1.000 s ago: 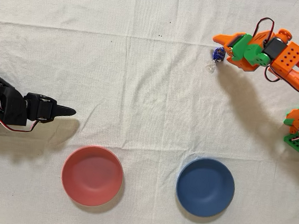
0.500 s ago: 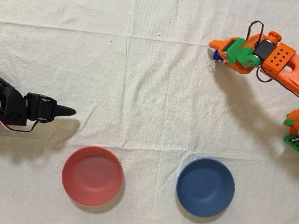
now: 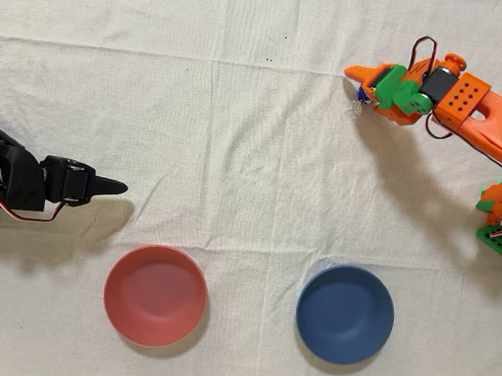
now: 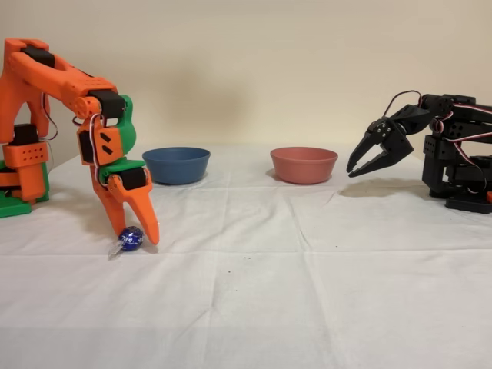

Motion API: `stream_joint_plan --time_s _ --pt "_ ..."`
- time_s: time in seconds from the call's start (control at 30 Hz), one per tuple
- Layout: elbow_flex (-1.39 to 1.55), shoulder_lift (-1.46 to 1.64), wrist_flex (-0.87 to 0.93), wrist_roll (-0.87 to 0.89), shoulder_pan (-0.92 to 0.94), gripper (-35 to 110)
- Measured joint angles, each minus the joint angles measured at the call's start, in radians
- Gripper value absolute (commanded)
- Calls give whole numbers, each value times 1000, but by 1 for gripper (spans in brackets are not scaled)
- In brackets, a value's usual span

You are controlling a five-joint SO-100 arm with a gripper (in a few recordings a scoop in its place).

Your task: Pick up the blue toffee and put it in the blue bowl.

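Note:
The blue toffee lies on the white cloth, a small shiny blue ball with a clear twisted end. My orange gripper points down over it, its two fingers standing on either side of the sweet, open, with the tips at cloth level. In the overhead view the gripper covers most of the toffee; a sliver of blue and a clear wrapper tail show beneath it. The blue bowl sits well below in that view, empty; in the fixed view the blue bowl stands behind the gripper.
A pinkish-red bowl sits left of the blue one in the overhead view. The black arm stands idle at the left edge. My orange arm's base is at the right edge.
My gripper has moved down over the toffee, so the sweet that lay just off its tip is now mostly covered between the fingers. The bowls and black arm have not moved.

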Motion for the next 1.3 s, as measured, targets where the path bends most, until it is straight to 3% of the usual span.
stream_joint_plan --time_s 0.23,0.77,1.3 --pt "-21 -14 0 -11 0 40" --pt "-20 -14 -6 -21 0 14" --pt "89 75 -23 -55 5 14"
